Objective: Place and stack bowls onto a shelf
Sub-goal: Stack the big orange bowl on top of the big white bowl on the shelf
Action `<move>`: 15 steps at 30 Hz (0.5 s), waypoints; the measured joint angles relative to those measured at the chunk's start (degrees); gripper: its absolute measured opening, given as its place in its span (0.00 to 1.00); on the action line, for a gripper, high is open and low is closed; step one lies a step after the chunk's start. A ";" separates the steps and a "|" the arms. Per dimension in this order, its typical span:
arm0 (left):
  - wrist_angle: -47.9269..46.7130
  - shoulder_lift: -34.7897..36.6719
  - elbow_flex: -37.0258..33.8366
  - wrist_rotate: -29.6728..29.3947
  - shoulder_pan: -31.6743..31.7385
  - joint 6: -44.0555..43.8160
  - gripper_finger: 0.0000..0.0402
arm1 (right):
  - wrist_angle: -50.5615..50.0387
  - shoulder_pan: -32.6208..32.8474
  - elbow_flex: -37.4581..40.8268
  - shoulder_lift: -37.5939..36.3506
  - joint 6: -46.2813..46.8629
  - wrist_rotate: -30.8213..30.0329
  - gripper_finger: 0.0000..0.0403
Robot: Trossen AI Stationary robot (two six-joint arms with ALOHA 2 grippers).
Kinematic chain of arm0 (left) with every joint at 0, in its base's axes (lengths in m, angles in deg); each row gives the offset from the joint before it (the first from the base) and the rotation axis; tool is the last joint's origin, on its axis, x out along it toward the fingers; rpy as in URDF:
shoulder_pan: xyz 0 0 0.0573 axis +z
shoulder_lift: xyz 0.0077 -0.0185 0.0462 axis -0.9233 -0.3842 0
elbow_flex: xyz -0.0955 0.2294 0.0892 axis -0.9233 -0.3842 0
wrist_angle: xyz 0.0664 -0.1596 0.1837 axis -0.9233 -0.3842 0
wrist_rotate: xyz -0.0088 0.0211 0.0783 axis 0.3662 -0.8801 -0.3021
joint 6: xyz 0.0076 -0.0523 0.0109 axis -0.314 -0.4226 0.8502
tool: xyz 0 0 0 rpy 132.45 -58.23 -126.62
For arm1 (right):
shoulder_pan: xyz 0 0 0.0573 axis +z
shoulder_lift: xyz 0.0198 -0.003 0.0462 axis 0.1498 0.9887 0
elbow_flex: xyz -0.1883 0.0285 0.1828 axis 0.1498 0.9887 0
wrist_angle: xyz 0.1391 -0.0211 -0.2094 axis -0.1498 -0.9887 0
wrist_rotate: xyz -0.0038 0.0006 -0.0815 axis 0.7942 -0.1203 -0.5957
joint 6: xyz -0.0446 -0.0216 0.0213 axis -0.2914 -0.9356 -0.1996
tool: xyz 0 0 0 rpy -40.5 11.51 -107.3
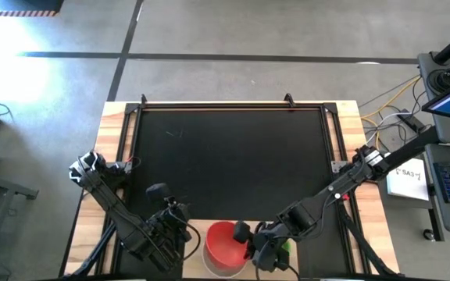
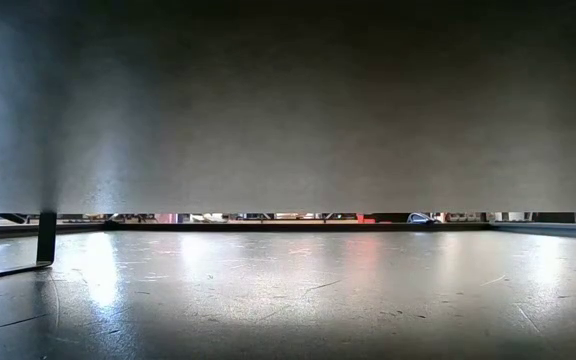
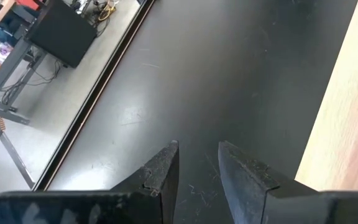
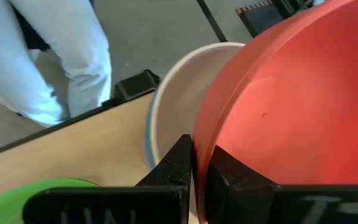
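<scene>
**Red bowl pinched at the rim, low centre of the overhead frame**

While clamped shut on the rim of the red bowl (image 4: pixel 291 106), right pincer (image 1: pixel 261 254) sits at the bottom centre of the high view; bowl held tilted over a white bowl (image 4: pixel 173 93) beneath it, on the pale wood shelf (image 4: pixel 73 149); bright green bowl (image 4: pixel 55 190) just beside, at the lower left of the right wrist picture. Left pincer (image 3: pixel 197 177) parted about halfway, holding nothing, hovering over the black mat (image 1: pixel 225 156) at the lower left of the overhead frame, shelf edge to its side.

Likely trouble: thin grip on one edge only, so could swing or slip out of the jaws; released while tilted, might land askew on the white bowl instead of nesting, or knock the green one; left arm close by, so a brush between arms possible.

Counted: four bowls in sight, one red, one white, one green, one blue under the white; two pincers; one shelf; a person's pale trouser legs beyond the bench.
</scene>
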 joint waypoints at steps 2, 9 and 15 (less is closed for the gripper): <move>0.01 0.00 -0.57 0.01 0.00 0.00 0.24 | 0.18 0.00 0.00 0.00 0.49 -1.01 0.02; 0.02 0.00 -1.54 0.01 0.00 -0.04 0.24 | 0.24 0.00 0.00 0.00 2.43 -0.99 0.06; 0.02 0.00 -1.54 0.01 0.00 -0.09 0.24 | 0.27 0.02 0.00 -0.02 2.51 -0.96 0.16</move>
